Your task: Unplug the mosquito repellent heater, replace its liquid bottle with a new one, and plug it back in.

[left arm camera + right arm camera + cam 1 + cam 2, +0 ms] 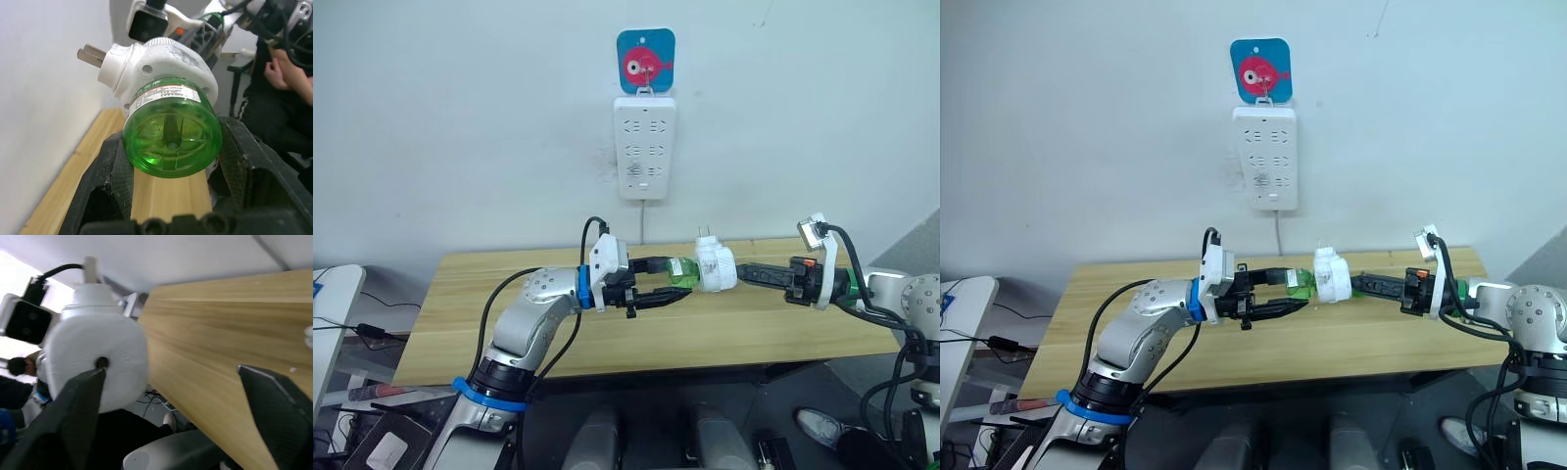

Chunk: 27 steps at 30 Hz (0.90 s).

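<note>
Above the pale wooden table (607, 343), right gripper (744, 273) is open beside the white rounded plastic heater (716, 267) — left gripper (668, 283), jaws straddling the green translucent bottle (682, 272), should clamp squarely before unscrewing.

The heater (715, 266) is white and rounded, unplugged, held in the air above the table and lying sideways (prongs point up toward the wall). A green bottle (682, 271) sits in its base.
</note>
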### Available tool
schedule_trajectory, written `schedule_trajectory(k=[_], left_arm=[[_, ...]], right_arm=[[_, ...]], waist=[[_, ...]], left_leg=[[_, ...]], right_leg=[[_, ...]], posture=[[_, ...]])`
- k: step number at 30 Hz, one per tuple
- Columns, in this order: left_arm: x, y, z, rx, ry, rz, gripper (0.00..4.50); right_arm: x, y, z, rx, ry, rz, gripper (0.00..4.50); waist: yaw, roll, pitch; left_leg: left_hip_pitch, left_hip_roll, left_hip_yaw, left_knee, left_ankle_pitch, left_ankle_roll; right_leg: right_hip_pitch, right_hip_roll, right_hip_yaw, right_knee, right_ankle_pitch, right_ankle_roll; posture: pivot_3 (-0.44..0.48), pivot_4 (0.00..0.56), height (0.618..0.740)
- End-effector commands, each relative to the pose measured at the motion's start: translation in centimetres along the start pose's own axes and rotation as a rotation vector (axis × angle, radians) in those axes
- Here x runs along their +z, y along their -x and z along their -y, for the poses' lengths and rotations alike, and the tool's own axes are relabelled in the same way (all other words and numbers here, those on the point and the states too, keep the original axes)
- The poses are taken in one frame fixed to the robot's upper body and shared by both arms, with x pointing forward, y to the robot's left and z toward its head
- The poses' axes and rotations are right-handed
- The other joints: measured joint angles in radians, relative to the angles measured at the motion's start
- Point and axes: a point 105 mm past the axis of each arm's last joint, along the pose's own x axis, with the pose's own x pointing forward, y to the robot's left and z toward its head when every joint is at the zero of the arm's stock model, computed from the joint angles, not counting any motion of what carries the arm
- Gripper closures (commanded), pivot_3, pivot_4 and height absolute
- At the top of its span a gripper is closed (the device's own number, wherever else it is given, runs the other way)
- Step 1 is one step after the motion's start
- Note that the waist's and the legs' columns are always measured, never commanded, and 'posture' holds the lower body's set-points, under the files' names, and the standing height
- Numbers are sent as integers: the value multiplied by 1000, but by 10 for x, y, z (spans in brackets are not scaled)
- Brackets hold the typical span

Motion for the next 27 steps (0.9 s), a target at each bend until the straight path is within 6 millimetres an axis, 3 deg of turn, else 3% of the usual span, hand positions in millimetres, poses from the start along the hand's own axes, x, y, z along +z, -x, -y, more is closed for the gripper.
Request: schedule_trajectory(k=[1, 18, 27], left_arm=[[3, -2, 5, -32, -26, 4, 2257], [2, -3, 11, -75, -3, -1, 2257], [-1, 0, 12, -76, -4, -19, 2257]], right_arm=[[-1, -6, -26, 143, -1, -10, 62], [-9, -5, -44, 232, -75, -73, 62], [-11, -3, -39, 186, -59, -81, 62]], waist=[[1, 0, 0], [9, 0, 0], [9, 0, 0]], left_leg=[[0, 0, -1, 0, 0, 0], [-1, -1, -1, 0, 0, 0], [-1, -1, -1, 0, 0, 0]], right_leg=[[0, 0, 0, 0, 0, 0], [0, -1, 1, 0, 0, 0], [0, -1, 1, 0, 0, 0]], posture=[[-17, 127, 740], [-18, 133, 740], [-18, 135, 740]])
